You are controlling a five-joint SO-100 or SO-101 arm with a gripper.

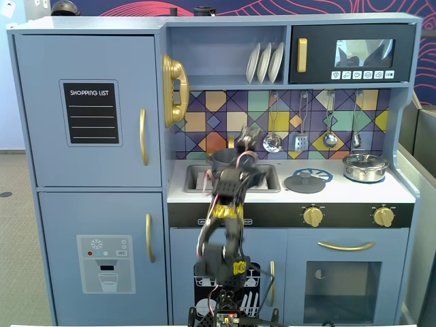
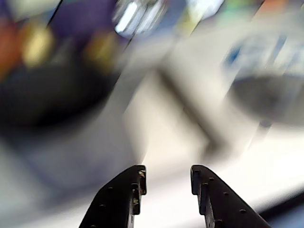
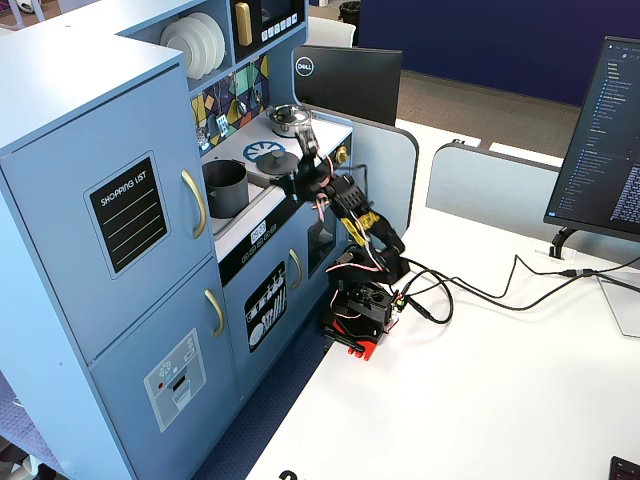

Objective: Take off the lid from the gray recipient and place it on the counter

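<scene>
The dark gray lid lies flat on the white counter, partly over the blue burner print, right of the sink. The gray pot stands uncovered in the middle of the sink, partly hidden by the arm. My gripper is open and empty, raised above the sink between pot and lid. The wrist view is motion-blurred: the pot is a dark shape at left, the lid a dark shape at right, and the gripper holds nothing. In the other fixed view, the pot, lid and gripper show.
A shiny silver pan with a glass lid stands at the counter's right end. Utensils hang on the tiled back wall above the counter. The recessed sink lies under the gripper. A monitor stands on the white table.
</scene>
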